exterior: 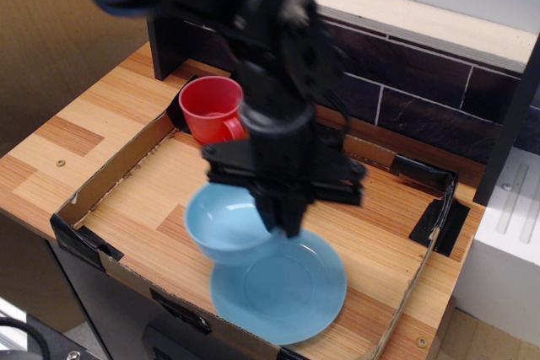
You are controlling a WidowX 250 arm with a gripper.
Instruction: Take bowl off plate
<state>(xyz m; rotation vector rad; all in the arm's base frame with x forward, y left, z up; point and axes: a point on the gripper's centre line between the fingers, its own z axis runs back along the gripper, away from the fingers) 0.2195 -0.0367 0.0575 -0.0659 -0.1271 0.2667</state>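
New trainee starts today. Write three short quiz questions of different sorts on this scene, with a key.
1. True or false: the deep light-blue glossy bowl rests flat on the flat light-blue glossy plate.
2. What holds the bowl? A) the gripper B) nothing
3. Which object stands behind the arm at the tray's back-left corner?

Key: 1. False, it is lifted and shifted left. 2. A, fingers at its right rim. 3. The red plastic cup.

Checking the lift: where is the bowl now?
The bowl hangs in the gripper, raised off the plate toward its left edge, in front of the red cup.
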